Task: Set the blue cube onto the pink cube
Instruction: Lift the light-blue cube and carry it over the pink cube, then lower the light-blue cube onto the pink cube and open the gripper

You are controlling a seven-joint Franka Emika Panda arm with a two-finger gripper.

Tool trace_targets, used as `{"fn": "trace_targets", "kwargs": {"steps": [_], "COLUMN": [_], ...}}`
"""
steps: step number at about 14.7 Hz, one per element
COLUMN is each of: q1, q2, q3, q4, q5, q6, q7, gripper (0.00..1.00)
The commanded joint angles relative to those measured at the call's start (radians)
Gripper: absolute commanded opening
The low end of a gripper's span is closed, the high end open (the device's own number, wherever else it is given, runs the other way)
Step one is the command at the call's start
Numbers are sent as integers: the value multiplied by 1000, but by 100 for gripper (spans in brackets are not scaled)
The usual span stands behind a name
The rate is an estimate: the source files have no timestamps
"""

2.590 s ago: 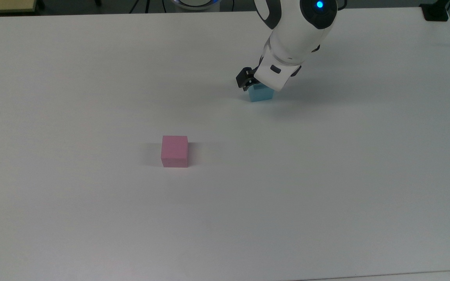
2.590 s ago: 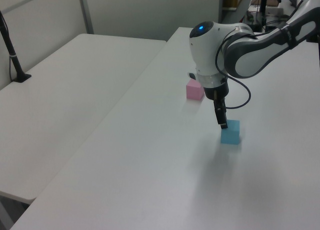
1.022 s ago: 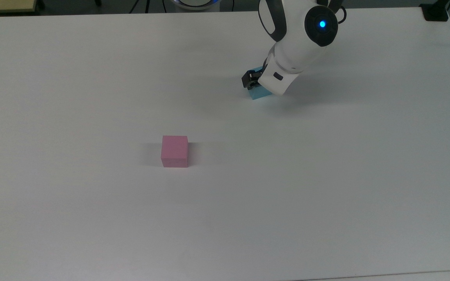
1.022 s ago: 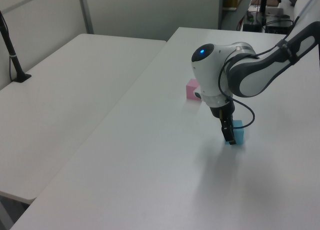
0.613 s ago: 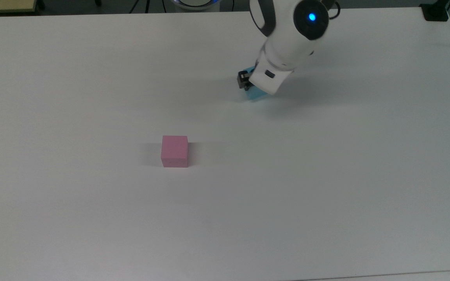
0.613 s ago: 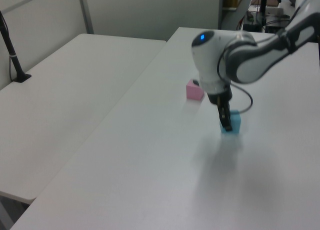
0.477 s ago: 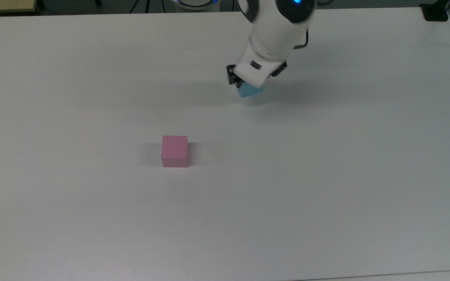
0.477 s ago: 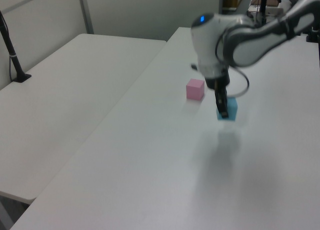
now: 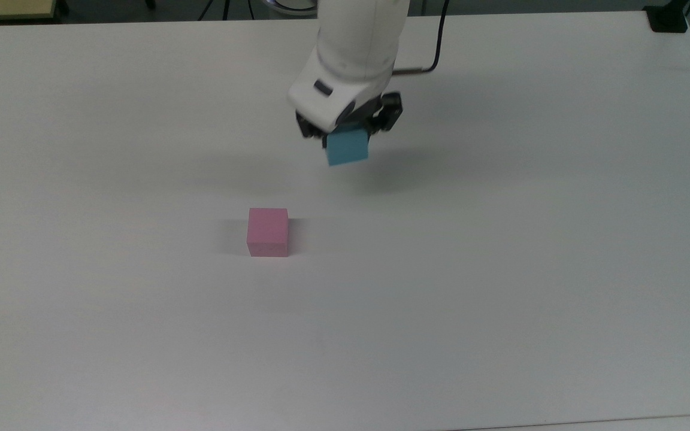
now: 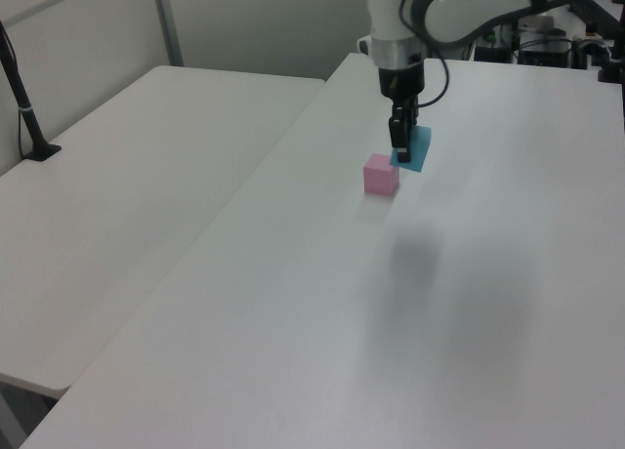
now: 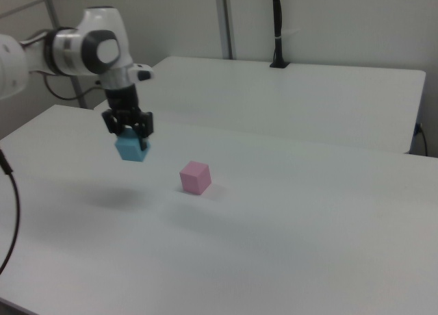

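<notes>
Tool (image 9: 347, 133) clamped on the blue cube (image 9: 347, 148) — cube hangs tilted under the fingers, clear of the white worktop (image 9: 501, 269). Pink cube (image 9: 268, 232) sits on the worktop, apart from the tool, toward the top view's lower left.

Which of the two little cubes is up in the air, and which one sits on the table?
The blue cube hangs above the table, clamped in the gripper. The pink cube rests on the table by itself, apart from it.
</notes>
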Motion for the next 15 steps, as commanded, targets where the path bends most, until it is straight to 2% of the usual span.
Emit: {"fn": "trace_targets", "kwargs": {"steps": [1, 6, 15], "q1": [-39, -86, -88], "q2": [155, 191, 264], "q3": [-45, -79, -93], "q4": [178, 225, 226], "q5": [-6, -6, -1], "q6": [-37, -23, 90], "q7": [-59, -159, -103], "gripper": [0, 0, 0]}}
